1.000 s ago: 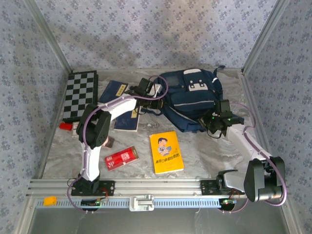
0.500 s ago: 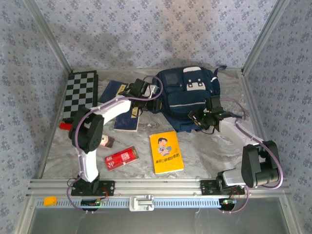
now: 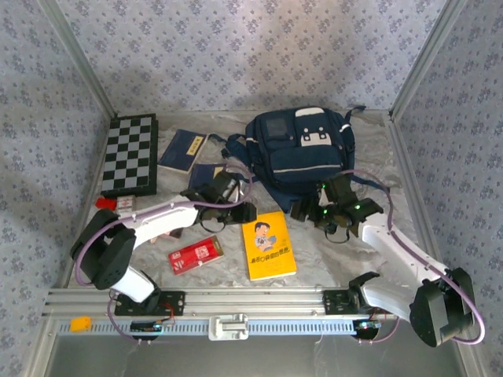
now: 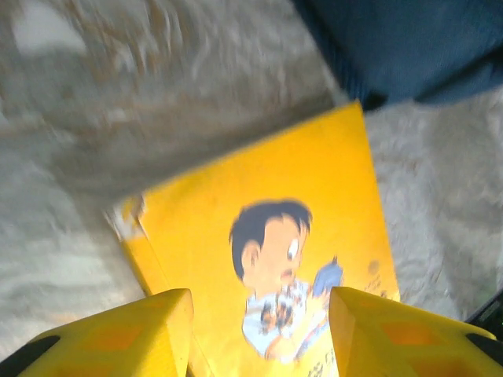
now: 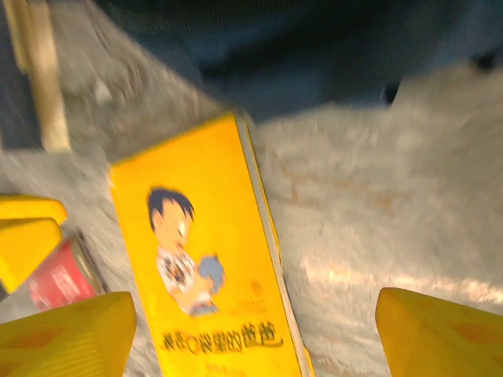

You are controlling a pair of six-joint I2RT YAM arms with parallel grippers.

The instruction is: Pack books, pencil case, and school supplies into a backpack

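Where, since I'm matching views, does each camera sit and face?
Top external: above and behind the bases, looking down at the table; both arms show.
Left wrist: on the left arm, looking down at the yellow book; left end effector open.
Right wrist: on the right arm, looking down at the yellow book; right end effector open.
Shared: the yellow book.

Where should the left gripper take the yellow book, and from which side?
Grip the yellow book at its far-left corner, coming in from the left with the left gripper, whose open jaws hang over it. It lies flat and thin on the table, and that corner looks slightly frayed, so a finger may slip under there.
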